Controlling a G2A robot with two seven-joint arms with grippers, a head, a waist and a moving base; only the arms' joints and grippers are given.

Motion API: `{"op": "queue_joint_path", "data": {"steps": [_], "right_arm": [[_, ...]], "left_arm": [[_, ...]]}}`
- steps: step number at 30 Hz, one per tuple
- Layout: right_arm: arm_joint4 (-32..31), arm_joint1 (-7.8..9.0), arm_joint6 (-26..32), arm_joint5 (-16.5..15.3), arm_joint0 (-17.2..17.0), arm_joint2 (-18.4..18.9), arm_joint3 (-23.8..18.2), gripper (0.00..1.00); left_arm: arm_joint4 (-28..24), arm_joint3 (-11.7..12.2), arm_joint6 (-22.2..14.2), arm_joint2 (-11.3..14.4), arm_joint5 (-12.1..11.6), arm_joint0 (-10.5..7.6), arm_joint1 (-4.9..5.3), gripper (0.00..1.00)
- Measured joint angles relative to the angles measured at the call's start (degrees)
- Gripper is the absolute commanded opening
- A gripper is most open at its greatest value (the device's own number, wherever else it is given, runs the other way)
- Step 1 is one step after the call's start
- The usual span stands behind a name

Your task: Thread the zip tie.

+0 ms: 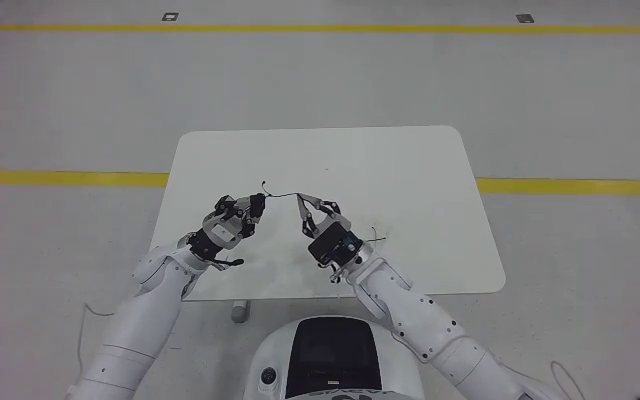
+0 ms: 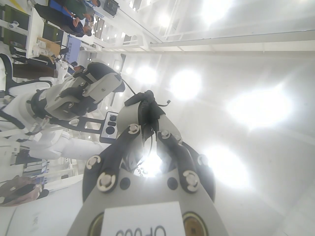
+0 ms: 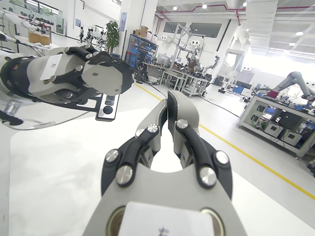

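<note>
A thin black zip tie (image 1: pixel 282 194) hangs in the air over the white table (image 1: pixel 400 180), stretched between my two grippers. My left gripper (image 1: pixel 256 206) is shut on one end of it. In the left wrist view the small head of the zip tie (image 2: pixel 168 101) sticks out past the left gripper (image 2: pixel 147 99). My right gripper (image 1: pixel 303 207) is shut, and the tie's other end reaches its fingertips. In the right wrist view the right gripper (image 3: pixel 168 97) has its pads pressed together, with the left gripper (image 3: pixel 108 74) close beside it.
The table's front edge (image 1: pixel 330 292) lies just below both wrists. A small dark scrap (image 1: pixel 375 238) lies on the table right of the right arm. Yellow floor lines (image 1: pixel 560 186) run beside the table.
</note>
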Motion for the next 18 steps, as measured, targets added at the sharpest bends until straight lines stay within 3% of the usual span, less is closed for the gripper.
{"op": "queue_joint_path", "data": {"steps": [18], "right_arm": [[0.0, 0.92, 0.9, 0.2, -1.0, 0.9, -1.2, 0.0]], "left_arm": [[0.0, 0.0, 0.0, 0.0, 0.0, 0.0, 0.0, 0.0]]}}
